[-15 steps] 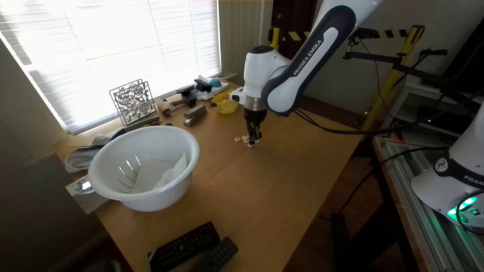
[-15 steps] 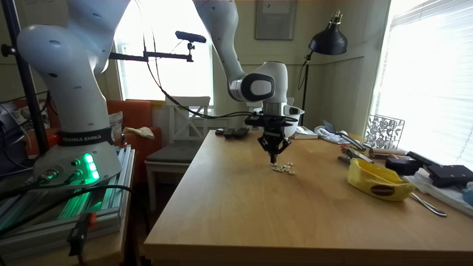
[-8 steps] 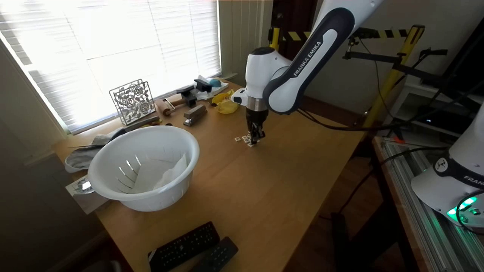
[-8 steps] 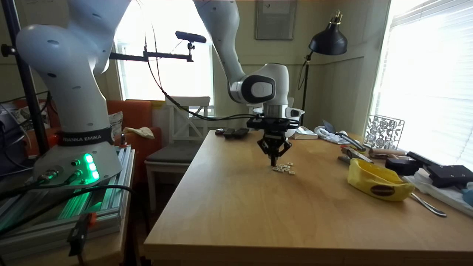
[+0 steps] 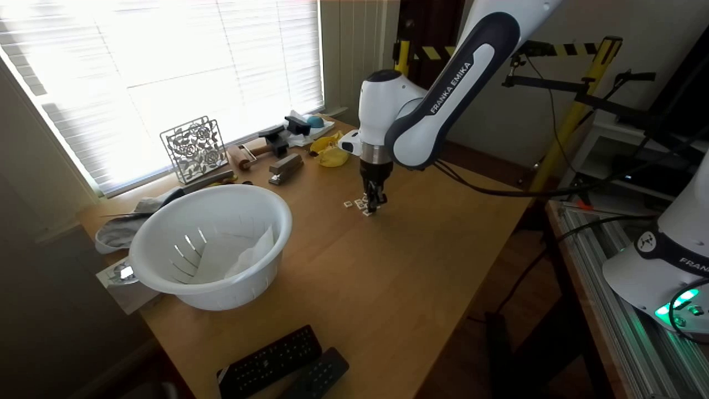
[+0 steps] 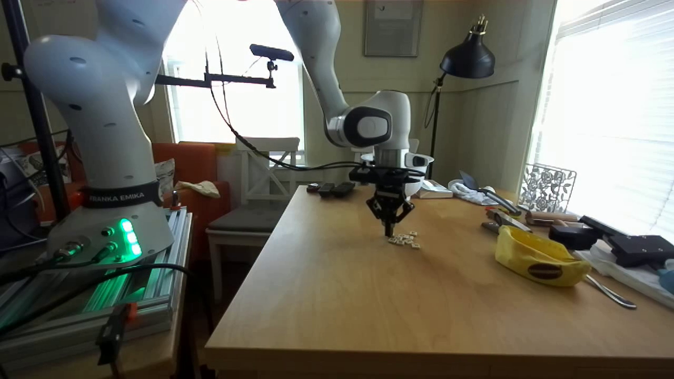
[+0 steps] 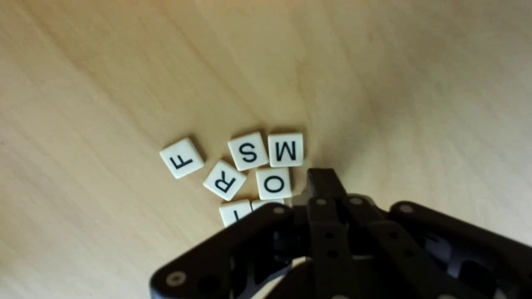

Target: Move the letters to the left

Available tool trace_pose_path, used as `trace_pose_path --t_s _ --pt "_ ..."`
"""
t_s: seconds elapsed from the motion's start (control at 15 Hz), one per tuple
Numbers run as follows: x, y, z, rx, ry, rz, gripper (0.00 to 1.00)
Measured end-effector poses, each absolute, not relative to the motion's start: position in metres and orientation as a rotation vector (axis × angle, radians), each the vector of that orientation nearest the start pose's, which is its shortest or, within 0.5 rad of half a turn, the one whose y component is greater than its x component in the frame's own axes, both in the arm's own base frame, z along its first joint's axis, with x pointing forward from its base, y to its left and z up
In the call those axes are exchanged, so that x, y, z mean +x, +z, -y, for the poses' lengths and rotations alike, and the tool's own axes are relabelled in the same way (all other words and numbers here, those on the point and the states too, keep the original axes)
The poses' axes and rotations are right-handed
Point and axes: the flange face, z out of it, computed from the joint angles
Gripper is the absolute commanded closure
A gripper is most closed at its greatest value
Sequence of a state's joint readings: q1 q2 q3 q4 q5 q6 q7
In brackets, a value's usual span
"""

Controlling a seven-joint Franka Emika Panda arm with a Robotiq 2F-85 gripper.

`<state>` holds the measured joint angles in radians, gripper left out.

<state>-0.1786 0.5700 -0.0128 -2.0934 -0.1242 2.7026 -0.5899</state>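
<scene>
- Evidently, the gripper (image 7: 326, 178) was set up as a pushing tool: in the wrist view its jaws met with no visible gap and had hold of nothing.
- In the wrist view, the letters (image 7: 225, 180) lay loosely clustered on the table (image 7: 83, 232), just left of the gripper's tip. F, R, S, M and O were legible; the lowest letters were partly hidden by the gripper. I could not tell whether the tip touched any of them.
- Probable reason for this placement: such thin letters would be awkward to pinch, whereas a narrow tip on their right could sweep them leftward along the surface.
- In an exterior view, the white slotted bowl (image 5: 232, 297) stood well apart on the left, with part of the table between it and the letters. This presumably gave room for the stroke.
- In an exterior view, the arm (image 6: 321, 58) extended from its base (image 6: 105, 218) across the table and turned down at the wrist. The gripper hung about vertical, its tip close to the surface. Such a pose appeared suited to sliding rather than lifting.
</scene>
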Motion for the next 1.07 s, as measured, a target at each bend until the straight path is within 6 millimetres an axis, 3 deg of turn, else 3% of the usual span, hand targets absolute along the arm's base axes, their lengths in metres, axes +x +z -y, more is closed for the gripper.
trace_pose_path --t_s 1.07 --pt "0.575 0.147 0.075 -3.204 0.108 0.071 1.00"
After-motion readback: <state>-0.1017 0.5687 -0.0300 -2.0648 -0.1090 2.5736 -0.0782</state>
